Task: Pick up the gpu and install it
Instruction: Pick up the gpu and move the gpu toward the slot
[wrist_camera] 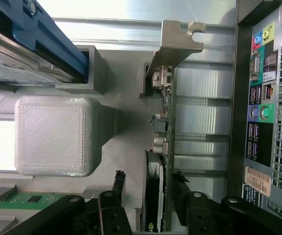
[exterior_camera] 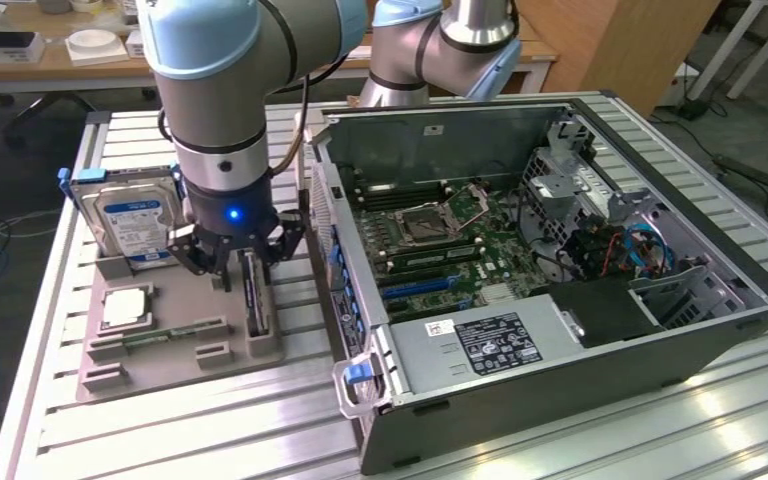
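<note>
The gpu [exterior_camera: 256, 315] is stood on its edge in a slot along one side of the gray tray [exterior_camera: 244, 365]. The gripper [exterior_camera: 253, 275] is held low over the tray, its fingers spread on both sides of the gpu, which seems not to be touched.

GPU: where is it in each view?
Exterior view: gpu on edge in the gray holder, under the gripper.
Wrist view: gpu edge-on, straddled by the open gripper.
Shared landmark: hard drive in the same holder.
</note>
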You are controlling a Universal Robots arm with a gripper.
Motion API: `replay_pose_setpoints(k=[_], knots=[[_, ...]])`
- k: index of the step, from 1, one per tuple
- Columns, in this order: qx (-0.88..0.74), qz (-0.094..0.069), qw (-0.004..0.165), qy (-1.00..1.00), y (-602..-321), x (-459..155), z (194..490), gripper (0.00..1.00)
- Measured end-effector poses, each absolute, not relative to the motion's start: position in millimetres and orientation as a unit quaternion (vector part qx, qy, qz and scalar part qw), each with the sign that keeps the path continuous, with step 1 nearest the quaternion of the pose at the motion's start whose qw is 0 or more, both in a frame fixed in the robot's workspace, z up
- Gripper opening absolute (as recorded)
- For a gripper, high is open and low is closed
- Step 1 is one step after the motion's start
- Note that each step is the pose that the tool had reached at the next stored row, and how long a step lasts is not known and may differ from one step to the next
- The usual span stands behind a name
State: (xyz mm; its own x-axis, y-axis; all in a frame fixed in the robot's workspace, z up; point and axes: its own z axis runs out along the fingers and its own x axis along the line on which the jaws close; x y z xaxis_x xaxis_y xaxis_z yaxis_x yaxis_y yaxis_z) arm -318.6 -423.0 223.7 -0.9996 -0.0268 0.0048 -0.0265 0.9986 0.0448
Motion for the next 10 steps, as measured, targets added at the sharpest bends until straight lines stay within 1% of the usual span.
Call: replay_pose_setpoints(k=[1, 3, 4, 10], knots=[[0.013, -0.022, 0.003, -1.0, -423.0, -318.6, 223.7, 0.45], [0.013, -0.022, 0.003, -1.0, -423.0, -318.6, 223.7, 0.45], [0.013, -0.022, 0.003, -1.0, -423.0, -318.6, 223.7, 0.38], [0.013, -0.022, 0.003, -1.0, -423.1, -318.2, 223.5, 0.38]])
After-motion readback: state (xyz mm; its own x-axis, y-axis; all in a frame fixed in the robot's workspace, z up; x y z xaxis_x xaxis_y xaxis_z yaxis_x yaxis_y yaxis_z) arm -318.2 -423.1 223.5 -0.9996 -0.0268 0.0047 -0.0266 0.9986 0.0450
